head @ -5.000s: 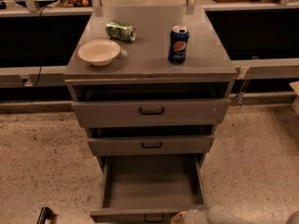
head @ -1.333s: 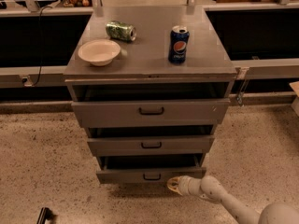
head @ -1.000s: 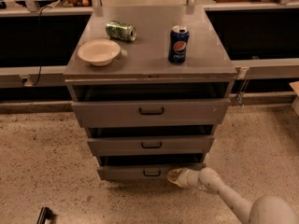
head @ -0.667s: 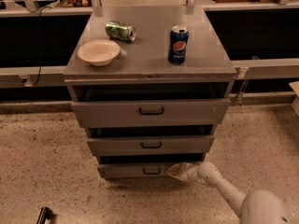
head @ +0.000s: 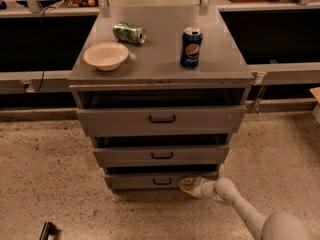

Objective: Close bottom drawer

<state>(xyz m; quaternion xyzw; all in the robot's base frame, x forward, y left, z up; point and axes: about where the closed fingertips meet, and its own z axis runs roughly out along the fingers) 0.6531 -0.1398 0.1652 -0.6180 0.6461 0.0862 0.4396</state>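
Far left on the speckled floor [head: 50, 159] there's a small dark thing [head: 47, 230], can't tell what. On the cabinet top [head: 160, 69]: a white bowl [head: 106, 55], a green can [head: 129, 33] on its side behind it, then a blue Pepsi can [head: 191, 47] standing upright. The bottom drawer [head: 135, 181] sits lowest of three, nearly in, with a thin dark gap above. The gripper [head: 187, 186] is against its front, right of the pull [head: 162, 181]; it's shut. Open floor on both sides.
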